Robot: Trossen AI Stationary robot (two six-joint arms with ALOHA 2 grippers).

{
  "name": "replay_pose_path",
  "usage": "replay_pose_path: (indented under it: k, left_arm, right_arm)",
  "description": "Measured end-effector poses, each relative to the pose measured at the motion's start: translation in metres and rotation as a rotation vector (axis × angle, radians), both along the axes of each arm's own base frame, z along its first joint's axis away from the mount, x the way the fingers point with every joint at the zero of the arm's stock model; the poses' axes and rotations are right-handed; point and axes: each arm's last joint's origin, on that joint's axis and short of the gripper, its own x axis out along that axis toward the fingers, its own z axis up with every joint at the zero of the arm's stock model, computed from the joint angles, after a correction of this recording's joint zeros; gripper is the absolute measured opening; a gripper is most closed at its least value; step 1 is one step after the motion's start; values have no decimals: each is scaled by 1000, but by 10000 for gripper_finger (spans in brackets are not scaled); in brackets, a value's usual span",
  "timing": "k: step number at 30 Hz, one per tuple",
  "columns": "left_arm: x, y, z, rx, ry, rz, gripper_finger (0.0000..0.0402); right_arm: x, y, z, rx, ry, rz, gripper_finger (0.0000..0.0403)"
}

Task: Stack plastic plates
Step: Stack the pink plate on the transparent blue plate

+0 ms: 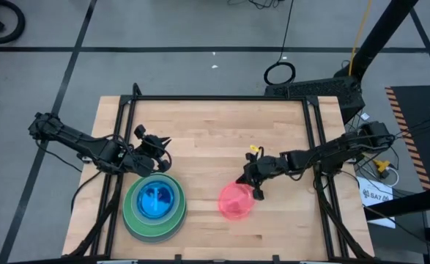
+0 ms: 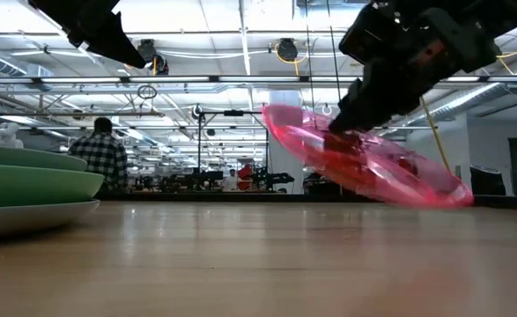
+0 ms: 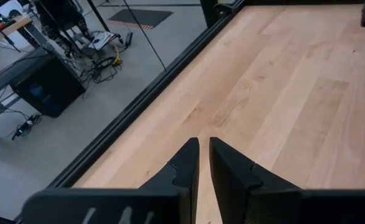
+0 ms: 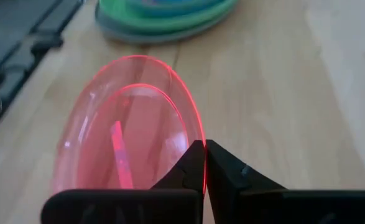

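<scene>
Right gripper (image 1: 256, 185) pinches the rim of the pink plate (image 1: 235, 201), fingers pressed together on the thin edge. The plate is tilted, its far edge low near the table (image 1: 215, 139) and the gripped edge raised. Judgement: an edge grip is the only hold a shallow plate offers, and the tilt follows from lifting by 1 side.

Stack (image 1: 154, 207) sits at the table's front left: grey plate at the bottom, green plates above, blue and teal in the middle. The pink plate is well apart from it, to its right. Judgement: carry toward the stack is under way, placement not yet done.

Left gripper (image 1: 154, 150) is just behind the stack, fingers nearly together with a thin gap, holding nothing. It looks parked clear of the drop zone.

View notes:
- High view gives the layout and stack colours.
- Low view shows the plate's tilt; whether its low edge touches the wood cannot be told.
- Right wrist view shows 2 nested pink rims, possibly 2 plates held as 1, and the stack ahead.
- Left wrist view shows bare wood, the table frame and the floor and equipment beyond.
</scene>
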Motion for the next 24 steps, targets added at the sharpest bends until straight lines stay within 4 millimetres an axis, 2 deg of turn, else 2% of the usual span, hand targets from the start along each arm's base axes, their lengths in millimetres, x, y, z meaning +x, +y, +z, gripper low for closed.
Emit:
replay_pose_path:
  k: [15,19,24]
  left_arm:
    - [0,0,0,17,-1,9,47]
    - [0,1,1,30,-4,20,47]
    - [0,1,1,44,4,12,47]
  right_arm:
    - [17,-13,25,139,-241,-75,1]
    - [30,-13,32,120,-266,-67,0]
    - [57,-12,37,113,-277,-44,0]
